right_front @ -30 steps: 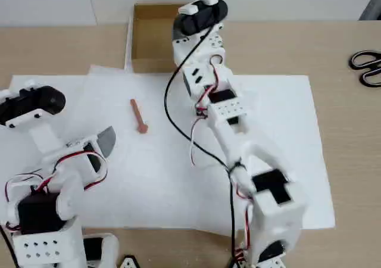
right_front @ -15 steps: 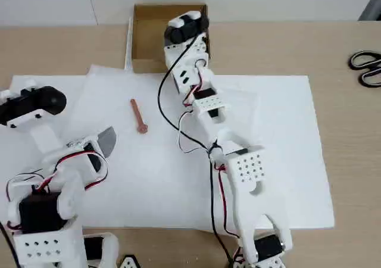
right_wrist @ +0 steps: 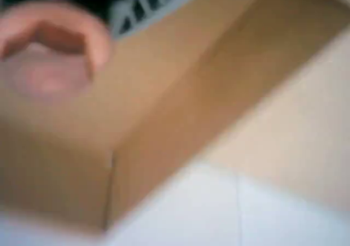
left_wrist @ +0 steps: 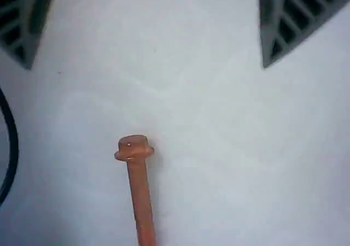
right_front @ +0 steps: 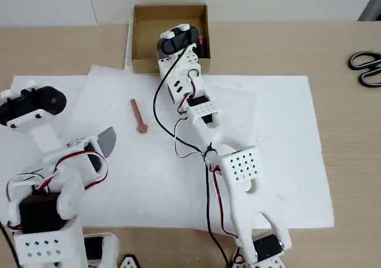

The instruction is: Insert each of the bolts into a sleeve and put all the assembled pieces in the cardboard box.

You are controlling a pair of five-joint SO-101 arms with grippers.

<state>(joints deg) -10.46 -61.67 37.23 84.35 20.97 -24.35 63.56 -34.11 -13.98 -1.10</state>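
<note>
A reddish-brown bolt [right_front: 138, 115] lies loose on the white sheet [right_front: 268, 119], its head toward the table's near side. My left gripper [left_wrist: 158, 16] hangs open above the bolt [left_wrist: 136, 186], which is a little short of the gap between its grey fingers [left_wrist: 290, 22]. In the high view the left gripper [right_front: 101, 143] is left of the bolt and nearer the front. My right gripper [right_front: 191, 41] is stretched out over the cardboard box [right_front: 169, 7], shut on a pinkish sleeve piece [right_wrist: 49, 54] held close above the box floor [right_wrist: 164, 120]. A reddish bit of that sleeve piece [right_front: 200, 41] shows beside the gripper.
Black scissors [right_front: 366, 65] lie at the far right on the bare wooden table. The box stands at the sheet's far edge, with a white flap [right_front: 128, 44] along its left side. The right arm [right_front: 238, 167] crosses the sheet's middle.
The right arm has swung left and drawn in slightly, bringing its gripper from the box's right rim to over the box's inside. The left arm and the bolt have stayed put.
</note>
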